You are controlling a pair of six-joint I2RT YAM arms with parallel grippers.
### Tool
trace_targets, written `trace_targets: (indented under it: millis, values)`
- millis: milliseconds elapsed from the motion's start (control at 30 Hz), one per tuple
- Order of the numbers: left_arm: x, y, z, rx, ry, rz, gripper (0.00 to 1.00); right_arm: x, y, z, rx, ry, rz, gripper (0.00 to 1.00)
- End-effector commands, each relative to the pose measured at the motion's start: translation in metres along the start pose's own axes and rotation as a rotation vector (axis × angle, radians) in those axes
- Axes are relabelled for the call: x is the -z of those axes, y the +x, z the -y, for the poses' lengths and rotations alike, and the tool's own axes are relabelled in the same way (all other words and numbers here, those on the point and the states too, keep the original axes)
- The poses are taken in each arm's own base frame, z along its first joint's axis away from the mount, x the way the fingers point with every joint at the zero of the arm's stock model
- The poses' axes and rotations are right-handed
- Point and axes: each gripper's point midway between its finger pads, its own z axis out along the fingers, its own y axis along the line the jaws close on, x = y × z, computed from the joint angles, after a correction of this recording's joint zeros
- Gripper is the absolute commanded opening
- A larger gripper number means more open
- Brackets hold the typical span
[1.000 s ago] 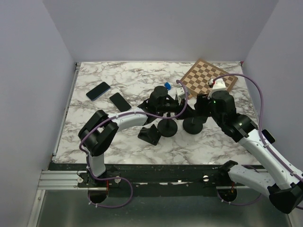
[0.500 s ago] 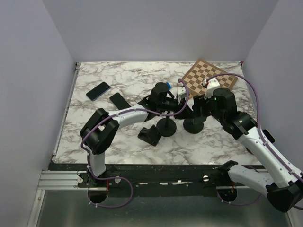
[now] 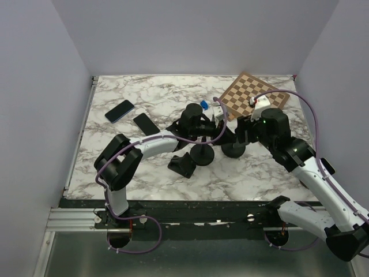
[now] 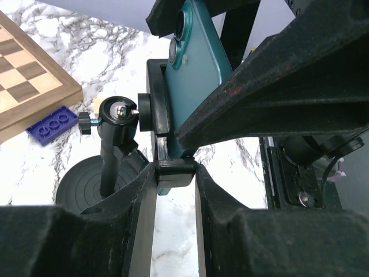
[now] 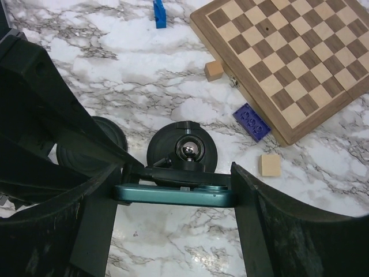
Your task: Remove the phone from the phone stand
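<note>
A teal phone (image 5: 173,195) stands edge-up in the clamp of a black phone stand (image 5: 181,151) with a round base. My right gripper (image 5: 176,187) is shut on the phone, one finger on each long edge. In the left wrist view the phone's back and camera lenses (image 4: 199,63) show above the stand's lower clamp (image 4: 174,172). My left gripper (image 4: 176,179) is shut on that clamp. In the top view both grippers meet over the stand base (image 3: 233,151), the left (image 3: 218,118) and the right (image 3: 241,128). The phone is hidden there.
A second stand (image 3: 203,154) is just left of the first, with a small black holder (image 3: 183,164) nearer me. Two dark phones (image 3: 120,111) (image 3: 146,124) lie at the left. A chessboard (image 3: 253,95), blue bricks (image 5: 251,122) and wooden cubes (image 5: 268,165) lie behind.
Both arms shifted only slightly around the stand. The left wrist moved a little away and came back. Both grips look the same.
</note>
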Motion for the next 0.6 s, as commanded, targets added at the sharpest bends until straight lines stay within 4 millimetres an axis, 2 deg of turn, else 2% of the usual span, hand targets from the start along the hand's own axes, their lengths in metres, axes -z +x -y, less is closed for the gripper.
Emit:
trace_targets:
  millis: [0, 133, 233, 333, 400, 433, 500, 567]
  values:
    - [0.028, 0.019, -0.069, 0.065, -0.311, 0.020, 0.00, 0.034, -0.033, 0.005, -0.044, 0.015, 0.142, 0.01]
    - [0.027, 0.025, -0.063, 0.101, -0.249, 0.011, 0.00, 0.035, -0.031, -0.001, -0.033, -0.022, 0.143, 0.01]
    - [0.022, 0.032, -0.057, 0.141, -0.165, -0.031, 0.00, 0.042, -0.036, -0.019, -0.018, -0.128, 0.161, 0.01]
    - [0.019, 0.040, -0.061, 0.162, -0.155, -0.069, 0.00, 0.039, -0.032, -0.033, -0.008, -0.207, 0.123, 0.01]
    - [0.018, 0.042, -0.061, 0.165, -0.151, -0.070, 0.00, 0.037, -0.030, -0.034, -0.017, -0.208, 0.111, 0.01]
    - [0.018, 0.041, -0.061, 0.162, -0.149, -0.068, 0.00, 0.038, -0.030, -0.042, -0.023, -0.249, 0.108, 0.01]
    - [0.017, 0.041, -0.060, 0.157, -0.143, -0.063, 0.00, 0.043, -0.034, -0.052, -0.036, -0.309, 0.113, 0.01]
    - [0.016, 0.039, -0.059, 0.155, -0.142, -0.060, 0.00, 0.048, -0.039, -0.054, -0.051, -0.325, 0.130, 0.01]
